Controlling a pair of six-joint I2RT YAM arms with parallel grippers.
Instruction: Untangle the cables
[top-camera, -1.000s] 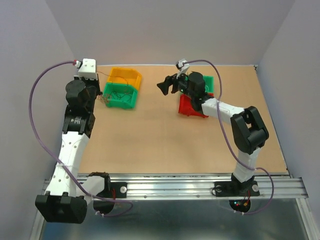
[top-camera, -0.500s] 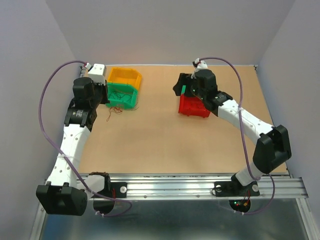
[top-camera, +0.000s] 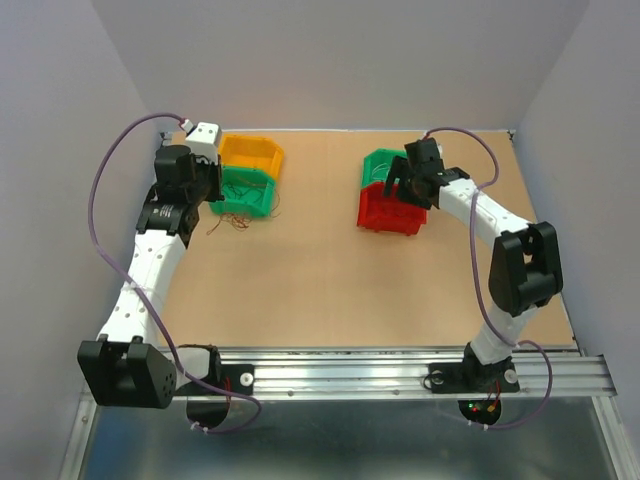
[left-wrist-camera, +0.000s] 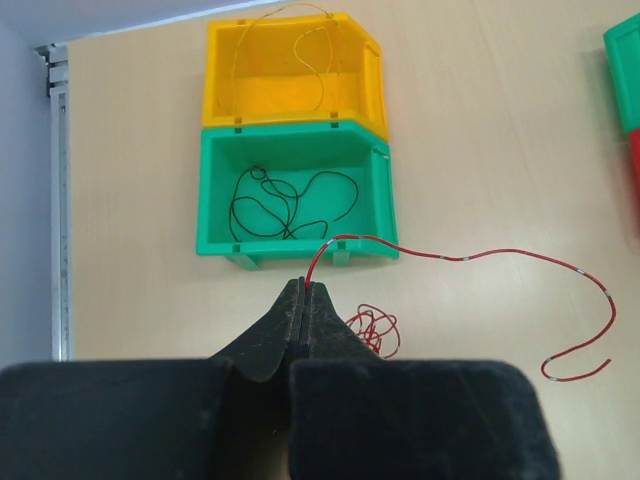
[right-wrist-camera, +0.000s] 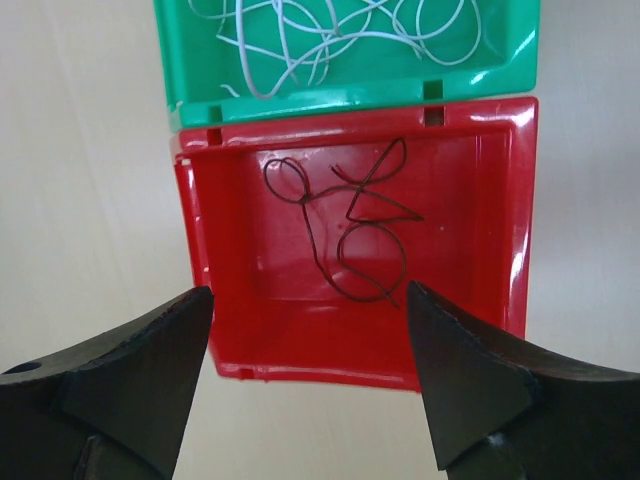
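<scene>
The cables are thin red wires. A small wad (left-wrist-camera: 373, 330) of them hangs in the air just right of my left gripper (left-wrist-camera: 305, 285), which is shut on one red strand (left-wrist-camera: 470, 257). That strand arcs right over the table to a hooked end. In the top view the wad (top-camera: 233, 222) hangs in front of the left green bin, beside my left gripper (top-camera: 213, 192). My right gripper (right-wrist-camera: 308, 295) hangs open above a red bin (right-wrist-camera: 240, 330) with a dark brown wire (right-wrist-camera: 355, 230) inside it, and nothing is between its fingers. From above, that right gripper (top-camera: 398, 183) is over the bin's far rim.
At the back left, a green bin (left-wrist-camera: 215, 200) with a black wire stands against a yellow bin (left-wrist-camera: 225, 60) with a yellow wire. At the back right, a green bin (right-wrist-camera: 350, 95) of white wires abuts the red bin (top-camera: 388, 215). Purple arm cables loop beside both arms.
My left gripper, shut throughout, came down and carried one red strand along with the wad, which still hangs from it. My right arm swung right, to over the red bin, its jaws narrowing slightly.
</scene>
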